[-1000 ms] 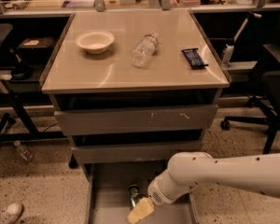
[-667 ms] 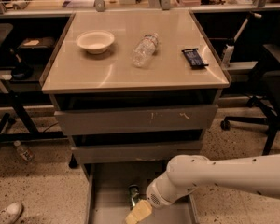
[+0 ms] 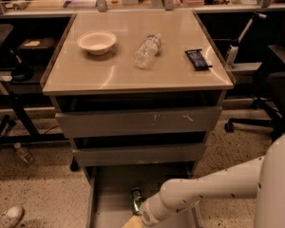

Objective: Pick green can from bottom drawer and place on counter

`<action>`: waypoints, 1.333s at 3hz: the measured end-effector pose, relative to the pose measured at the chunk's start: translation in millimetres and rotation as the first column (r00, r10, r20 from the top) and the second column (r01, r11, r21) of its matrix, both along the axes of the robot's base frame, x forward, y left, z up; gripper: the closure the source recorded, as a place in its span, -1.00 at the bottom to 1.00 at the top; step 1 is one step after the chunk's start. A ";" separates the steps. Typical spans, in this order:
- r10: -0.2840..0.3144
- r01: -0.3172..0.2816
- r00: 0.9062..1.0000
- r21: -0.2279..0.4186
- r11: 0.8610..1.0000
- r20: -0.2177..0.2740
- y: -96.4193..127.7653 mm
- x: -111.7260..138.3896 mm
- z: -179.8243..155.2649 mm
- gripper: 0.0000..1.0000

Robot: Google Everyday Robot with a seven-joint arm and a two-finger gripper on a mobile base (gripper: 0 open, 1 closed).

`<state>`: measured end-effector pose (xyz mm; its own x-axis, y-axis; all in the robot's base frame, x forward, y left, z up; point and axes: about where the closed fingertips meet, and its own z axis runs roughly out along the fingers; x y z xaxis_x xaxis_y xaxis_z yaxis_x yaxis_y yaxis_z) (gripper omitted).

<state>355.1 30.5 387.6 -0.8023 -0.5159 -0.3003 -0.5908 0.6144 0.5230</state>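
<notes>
Green can (image 3: pixel 135 197) beside pincer (image 3: pixel 132 222) (bottom drawer (image 3: pixel 110 198)).

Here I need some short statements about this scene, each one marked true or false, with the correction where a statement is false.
1. The green can is on the counter. False: it is in the open bottom drawer.
2. The water bottle lies on its side on the counter. True.
3. The gripper is low in the bottom drawer, close beside the green can. True.
4. The snack bar lies inside the white bowl. False: it lies flat on the counter, on the other side of the water bottle from the bowl.
</notes>
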 end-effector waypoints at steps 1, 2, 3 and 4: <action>-0.070 0.071 0.995 0.024 0.997 -0.073 14.5 3.8 -82.5 -1.00; -0.071 0.074 0.994 0.026 0.997 -0.082 16.0 1.5 -86.1 -1.00; -0.055 0.057 0.996 0.022 0.998 -0.066 28.0 11.7 -108.3 -1.00; -0.095 0.096 0.995 0.033 0.995 -0.027 29.3 38.9 -131.4 -1.00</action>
